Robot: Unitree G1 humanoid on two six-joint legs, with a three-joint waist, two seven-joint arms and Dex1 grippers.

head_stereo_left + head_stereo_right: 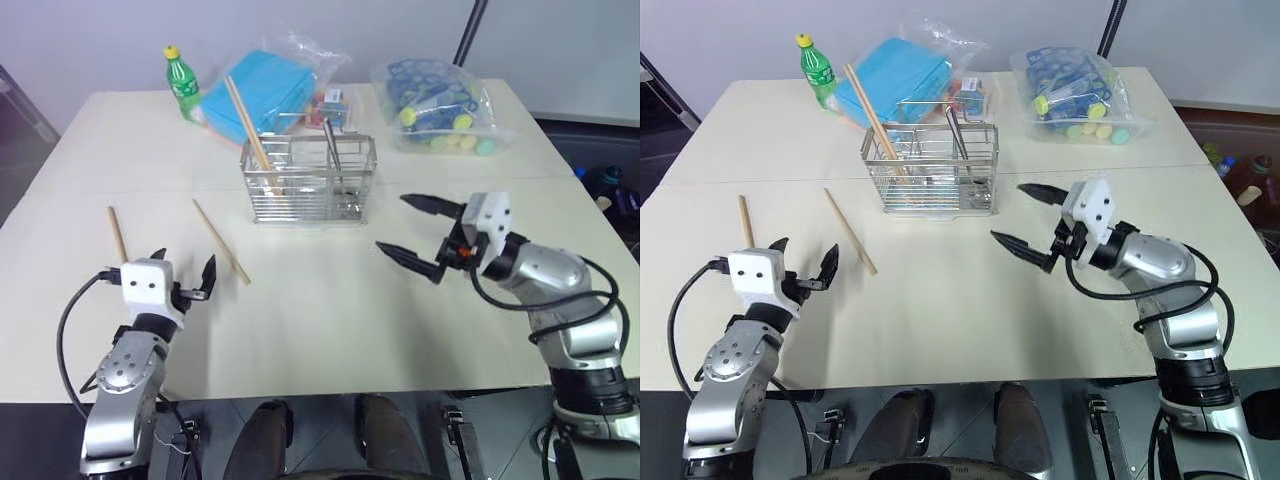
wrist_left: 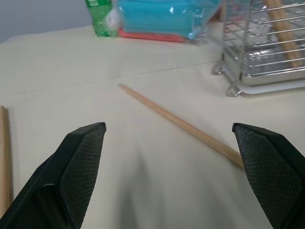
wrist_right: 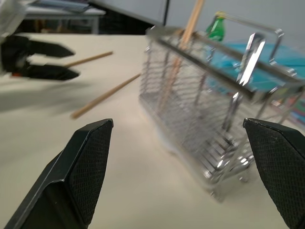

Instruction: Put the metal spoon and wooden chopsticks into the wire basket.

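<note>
The wire basket stands upright at the table's middle back. Two wooden chopsticks lean out of its left end, and the metal spoon stands in it, handle up. Two more chopsticks lie flat on the table: one in front of the basket's left corner, the other further left. My left gripper is open just above the table between these two, holding nothing. My right gripper is open and empty to the right of the basket, pointing toward it.
A green bottle stands at the back left. Behind the basket lies a clear bag of blue items, and a second bag of coloured items sits at the back right. The table's front edge runs just below both arms.
</note>
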